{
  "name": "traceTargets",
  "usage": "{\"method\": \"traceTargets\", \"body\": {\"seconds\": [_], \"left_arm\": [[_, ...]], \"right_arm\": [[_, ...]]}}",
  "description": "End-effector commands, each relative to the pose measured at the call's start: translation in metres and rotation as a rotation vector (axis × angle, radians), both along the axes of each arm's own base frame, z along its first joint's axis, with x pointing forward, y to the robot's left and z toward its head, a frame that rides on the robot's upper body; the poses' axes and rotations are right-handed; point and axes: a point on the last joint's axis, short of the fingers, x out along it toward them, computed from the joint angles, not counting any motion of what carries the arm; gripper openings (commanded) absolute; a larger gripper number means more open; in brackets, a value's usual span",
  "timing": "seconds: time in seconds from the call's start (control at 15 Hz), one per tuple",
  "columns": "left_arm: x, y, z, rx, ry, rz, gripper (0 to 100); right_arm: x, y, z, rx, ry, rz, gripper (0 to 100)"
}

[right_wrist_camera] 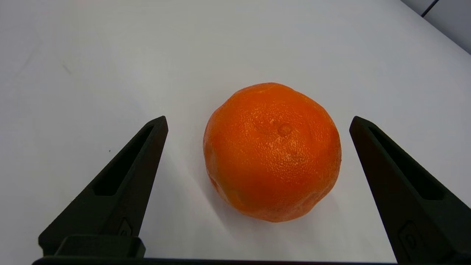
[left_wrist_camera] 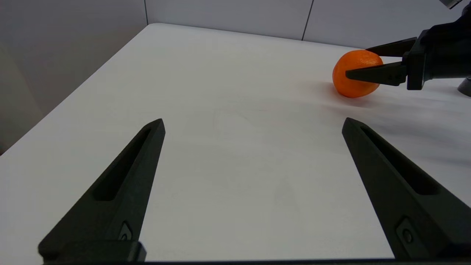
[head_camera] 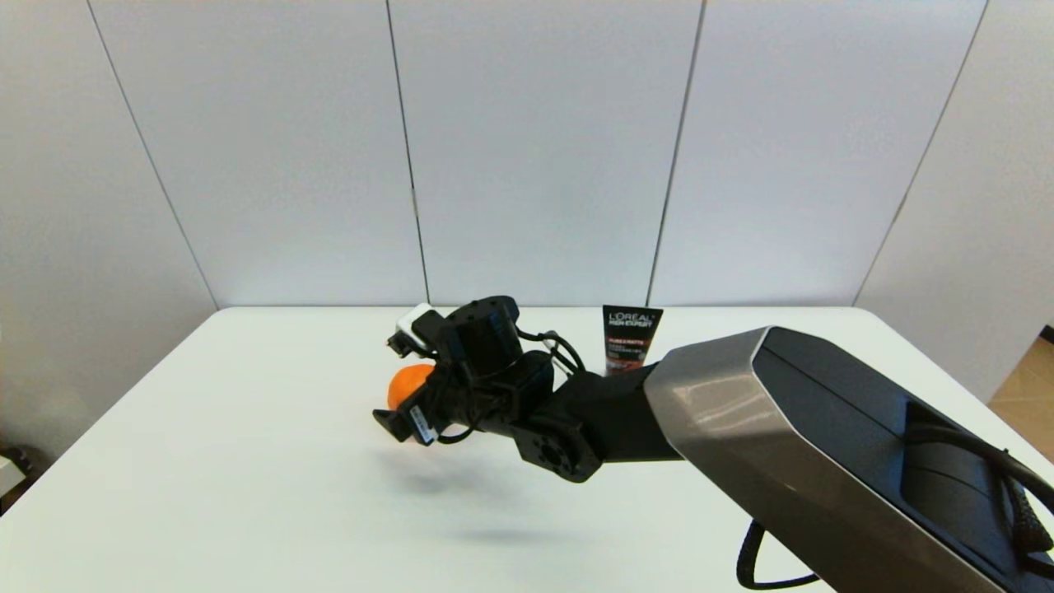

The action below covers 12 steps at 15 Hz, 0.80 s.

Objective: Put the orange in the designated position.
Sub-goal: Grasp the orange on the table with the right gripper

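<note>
The orange (right_wrist_camera: 272, 151) rests on the white tabletop (head_camera: 247, 461), left of the table's middle (head_camera: 409, 380). My right gripper (right_wrist_camera: 257, 121) is open, one finger on each side of the fruit, with a gap showing on both sides. The left wrist view shows the same: the right gripper (left_wrist_camera: 357, 62) straddles the orange (left_wrist_camera: 355, 75) just above the table. My left gripper (left_wrist_camera: 253, 122) hangs open and empty over bare table near the left side, well short of the orange. The designated position has no mark that I can pick out.
A black L'Oreal tube (head_camera: 631, 338) with a red band stands upright well in front of the table's far edge, behind my right arm (head_camera: 741, 412). Grey wall panels close off the back and sides. The table's left edge (left_wrist_camera: 73, 84) runs close to my left gripper.
</note>
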Motion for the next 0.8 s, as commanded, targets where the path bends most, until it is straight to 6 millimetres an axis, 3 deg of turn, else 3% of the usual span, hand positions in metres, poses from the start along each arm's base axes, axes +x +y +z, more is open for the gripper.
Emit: {"method": "traceTargets", "body": {"seconds": [0.07,0.8], "left_arm": [[0.000,0.000,0.000,-0.001,0.001,0.001,100],[0.000,0.000,0.000,-0.001,0.001,0.001,100]], "right_arm": [[0.001,0.002,-0.007,0.002,-0.001,0.000,100],[0.005,0.006,-0.023,0.012,0.038,-0.015,100]]}}
